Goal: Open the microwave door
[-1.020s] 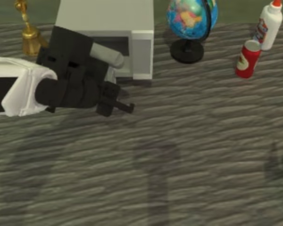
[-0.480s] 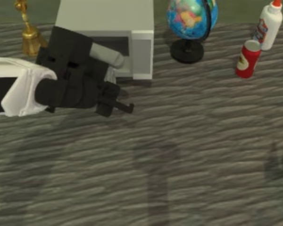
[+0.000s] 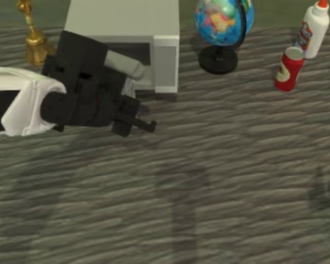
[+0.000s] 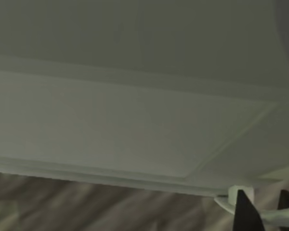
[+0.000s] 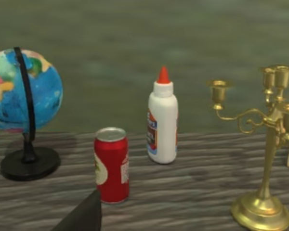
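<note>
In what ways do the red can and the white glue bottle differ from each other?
The red can is a short, straight cylinder with a flat silver top; the white glue bottle is taller, narrowing to an orange cone tip. In the top view, the can stands nearer the table's front, the bottle behind it. Both stand upright, labelled, right of the globe.

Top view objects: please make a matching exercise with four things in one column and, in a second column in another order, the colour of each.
Things:
1. globe
2. can
3. bottle
4. bell

Colours:
A. gold
B. white with an orange cap
C. mostly blue, on a black stand
D. red

Pairs: 1-C, 2-D, 3-B, 4-A
</note>
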Controlling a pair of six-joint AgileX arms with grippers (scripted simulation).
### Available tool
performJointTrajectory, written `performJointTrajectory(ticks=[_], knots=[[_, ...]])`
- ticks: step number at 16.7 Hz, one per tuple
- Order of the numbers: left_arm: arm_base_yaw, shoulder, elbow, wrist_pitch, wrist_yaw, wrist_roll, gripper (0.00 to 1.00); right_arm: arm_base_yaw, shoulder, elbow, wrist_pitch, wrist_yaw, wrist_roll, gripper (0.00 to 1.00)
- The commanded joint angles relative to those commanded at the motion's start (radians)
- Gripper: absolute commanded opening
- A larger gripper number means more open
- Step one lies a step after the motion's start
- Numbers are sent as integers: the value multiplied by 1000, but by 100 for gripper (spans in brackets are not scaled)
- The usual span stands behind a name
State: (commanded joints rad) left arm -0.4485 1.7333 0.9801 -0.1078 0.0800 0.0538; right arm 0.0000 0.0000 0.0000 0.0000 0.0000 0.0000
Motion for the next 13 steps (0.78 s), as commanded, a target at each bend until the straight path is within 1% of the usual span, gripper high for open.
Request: performJointTrajectory(ticks=[2, 9, 13], knots=[[-6, 0, 1, -1, 9, -3, 0, 0, 0, 0, 0, 0, 0, 100], [32, -26, -28, -5, 62, 72, 0, 0, 0, 0, 0, 0, 0, 100], [35, -28, -31, -6, 67, 79, 0, 0, 0, 0, 0, 0, 0, 100]])
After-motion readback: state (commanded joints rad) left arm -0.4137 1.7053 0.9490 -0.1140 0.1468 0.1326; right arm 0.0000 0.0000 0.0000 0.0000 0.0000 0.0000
